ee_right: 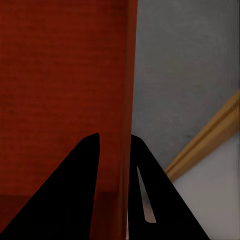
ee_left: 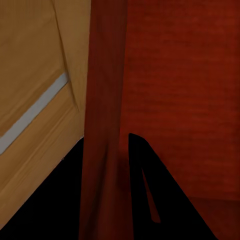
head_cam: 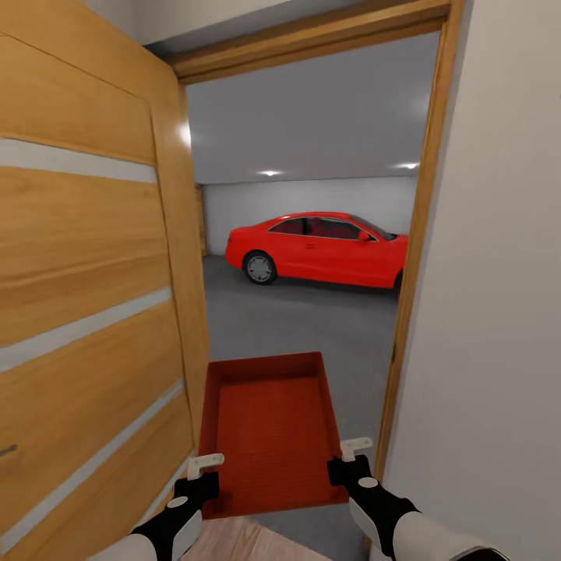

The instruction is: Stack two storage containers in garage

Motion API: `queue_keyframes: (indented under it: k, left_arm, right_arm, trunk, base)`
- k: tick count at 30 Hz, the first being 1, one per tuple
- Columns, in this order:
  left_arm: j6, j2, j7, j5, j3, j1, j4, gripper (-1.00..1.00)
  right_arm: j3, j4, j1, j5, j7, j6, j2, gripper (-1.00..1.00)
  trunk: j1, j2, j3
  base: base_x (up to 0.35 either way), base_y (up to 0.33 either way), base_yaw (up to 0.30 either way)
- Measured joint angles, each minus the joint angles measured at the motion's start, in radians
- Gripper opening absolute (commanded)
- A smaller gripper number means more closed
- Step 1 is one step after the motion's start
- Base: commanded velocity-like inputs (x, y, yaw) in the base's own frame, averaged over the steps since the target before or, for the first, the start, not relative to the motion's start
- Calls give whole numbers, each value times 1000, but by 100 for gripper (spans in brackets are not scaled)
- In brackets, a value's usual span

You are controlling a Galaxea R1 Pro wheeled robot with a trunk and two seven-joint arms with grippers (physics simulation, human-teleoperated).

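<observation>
Wood-panelled door (head_cam: 86,296) with pale stripes is seen swung open on the left, pretty close to the robot. Next to it the left hand (head_cam: 204,466) is clamped on the left wall of the red-orange storage container (head_cam: 269,428); in the left wrist view the wall (ee_left: 105,125) is pinched between the two dark fingers (ee_left: 145,190). The container is held level in the doorway, over grey concrete floor (head_cam: 312,327), long side pointing into the garage. On the other side the right hand (head_cam: 354,450) is clenched on the right wall, same story in the right wrist view (ee_right: 125,100). Further back a red car (head_cam: 319,248) is parked by the white wall. Door frame (head_cam: 409,296) and a plain white wall are at the far right.
</observation>
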Motion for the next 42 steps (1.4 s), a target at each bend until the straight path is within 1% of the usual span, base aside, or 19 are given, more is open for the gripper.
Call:
queue_keyframes:
  k: [6,17,42]
  left_arm:
    - [0,0,0,-1,0,0,0,-100]
    - [0,1,-1,2,-2,0,-1,-100]
    - [0,0,0,-2,0,0,-2,-100]
  right_arm:
    - [0,0,0,0,0,0,0,-100]
    - [0,0,0,0,-1,0,1,-100]
    - [0,0,0,-1,0,-2,0,-100]
  trunk:
    - [0,0,0]
    - [0,0,0]
    - [0,0,0]
  base:
    - [280,221,-261]
    - [287,211,-52]
    - [300,171,-282]
